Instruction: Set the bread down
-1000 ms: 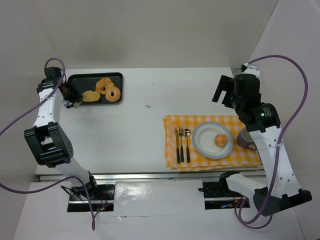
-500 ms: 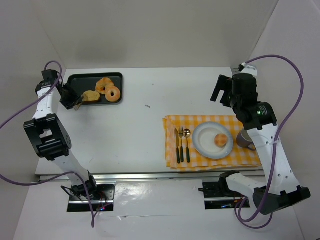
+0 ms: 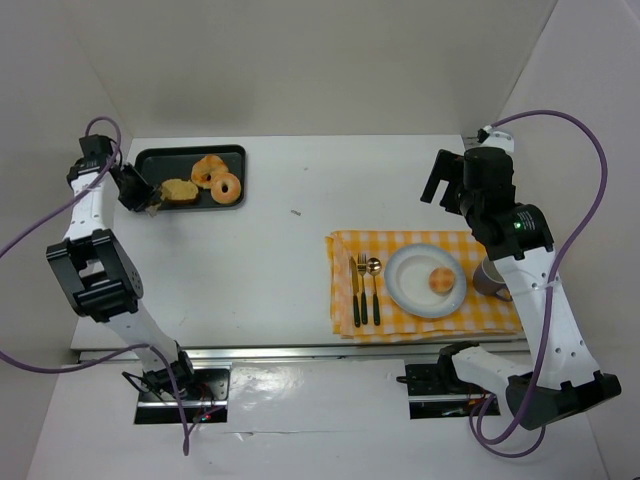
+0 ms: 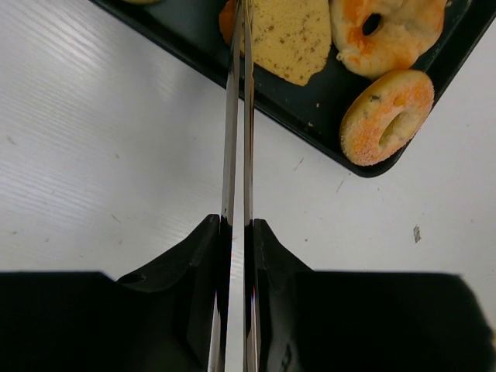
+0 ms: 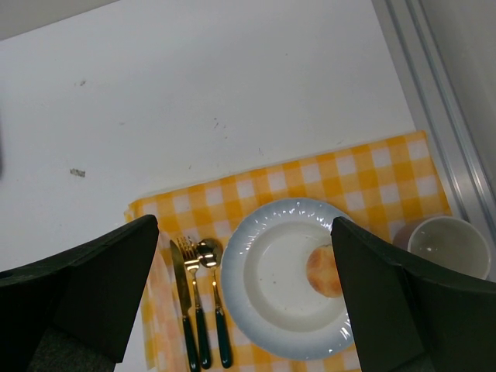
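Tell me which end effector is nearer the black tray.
Left. The left end effector is at the black tray's left end; the right end effector hangs far off on the right side.

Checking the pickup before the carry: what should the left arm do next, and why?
Probably a small lift off the tray: tips of the metal tongs in the left gripper stand nearly together at the edge of the bread slice, though a pinch isn't confirmed.
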